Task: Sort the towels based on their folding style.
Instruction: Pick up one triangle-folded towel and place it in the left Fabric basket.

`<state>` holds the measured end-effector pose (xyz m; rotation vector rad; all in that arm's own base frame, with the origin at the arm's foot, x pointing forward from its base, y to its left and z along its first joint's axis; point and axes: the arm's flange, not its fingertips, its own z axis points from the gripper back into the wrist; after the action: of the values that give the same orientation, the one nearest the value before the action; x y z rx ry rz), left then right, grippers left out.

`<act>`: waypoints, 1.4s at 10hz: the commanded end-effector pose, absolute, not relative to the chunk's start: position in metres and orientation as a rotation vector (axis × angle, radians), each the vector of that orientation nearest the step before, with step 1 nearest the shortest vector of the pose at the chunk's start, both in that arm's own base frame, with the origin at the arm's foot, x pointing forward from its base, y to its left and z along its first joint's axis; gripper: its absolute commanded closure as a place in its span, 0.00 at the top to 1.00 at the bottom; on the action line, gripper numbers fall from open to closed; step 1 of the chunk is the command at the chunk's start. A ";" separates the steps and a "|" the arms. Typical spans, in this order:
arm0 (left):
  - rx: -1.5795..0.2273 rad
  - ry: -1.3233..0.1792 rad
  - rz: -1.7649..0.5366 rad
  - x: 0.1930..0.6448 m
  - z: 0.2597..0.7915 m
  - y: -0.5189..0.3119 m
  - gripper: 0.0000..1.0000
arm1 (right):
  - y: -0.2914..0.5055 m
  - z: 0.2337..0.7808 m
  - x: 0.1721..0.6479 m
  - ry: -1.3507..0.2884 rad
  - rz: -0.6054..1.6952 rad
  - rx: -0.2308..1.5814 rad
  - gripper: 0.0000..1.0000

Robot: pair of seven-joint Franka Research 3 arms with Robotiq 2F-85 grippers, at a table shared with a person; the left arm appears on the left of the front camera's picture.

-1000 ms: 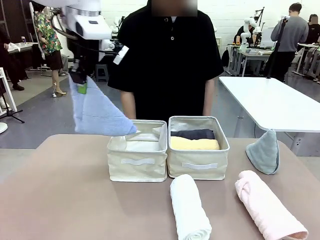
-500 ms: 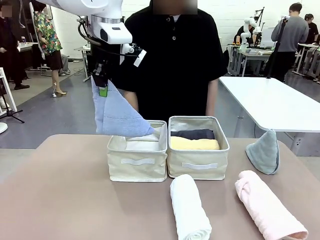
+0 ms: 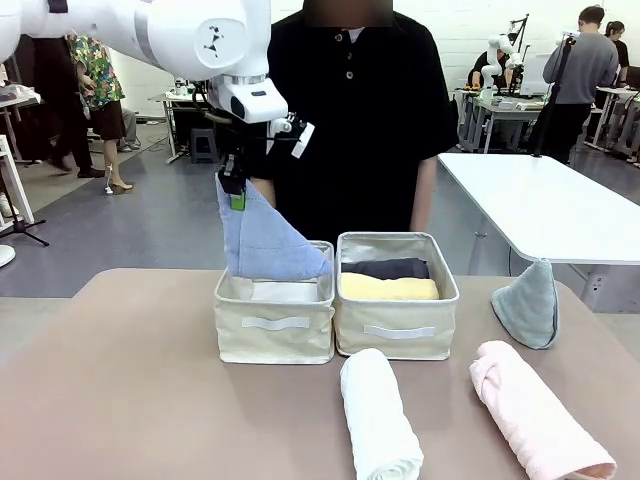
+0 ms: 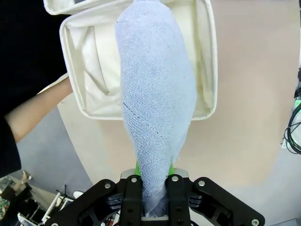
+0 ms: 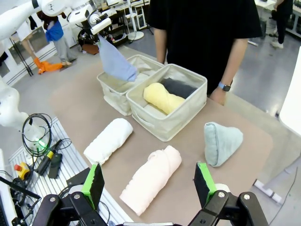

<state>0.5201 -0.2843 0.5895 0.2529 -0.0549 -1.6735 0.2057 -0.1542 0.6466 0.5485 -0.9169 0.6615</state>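
My left gripper point(image 3: 236, 190) is shut on the tip of the lavender-blue cone towel point(image 3: 265, 241) point(image 4: 155, 103) point(image 5: 115, 62), which hangs over the left cream basket point(image 3: 275, 322) point(image 4: 209, 61), its lower edge at the rim. The right basket point(image 3: 397, 327) point(image 5: 171, 120) holds the dark grey roll point(image 3: 386, 268) point(image 5: 178, 87) and the yellow roll point(image 3: 389, 288) point(image 5: 161, 98). On the table in front lie the white roll point(image 3: 378, 415) point(image 5: 108, 141) and the pink roll point(image 3: 535, 410) point(image 5: 151, 179). The grey-green cone point(image 3: 527, 305) point(image 5: 220, 142) stands at the right. My right gripper point(image 5: 146, 186) is open, high above the table.
A person in black stands behind the baskets, a forearm point(image 4: 35, 110) close to the left basket. A white table point(image 3: 545, 205) stands off to the right. Cables point(image 5: 35, 141) lie beside the brown table's edge.
My left arm has carried the lavender-blue towel rightward and down, from beside the left basket to directly over it.
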 end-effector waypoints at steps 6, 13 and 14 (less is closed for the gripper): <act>0.236 0.027 -1.713 0.525 0.516 -0.296 0.16 | -0.153 0.647 0.207 -0.922 0.675 0.559 1.00; 0.282 0.184 -1.732 0.519 0.464 -0.302 0.16 | -0.153 0.647 0.207 -0.922 0.675 0.559 1.00; 0.273 0.189 -1.737 0.519 0.461 -0.303 0.16 | -0.153 0.647 0.207 -0.922 0.675 0.559 1.00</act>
<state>0.5209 -0.3031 0.4638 0.2428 0.1748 -1.7473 0.2058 -0.1541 0.6467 0.5501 -0.9176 0.6612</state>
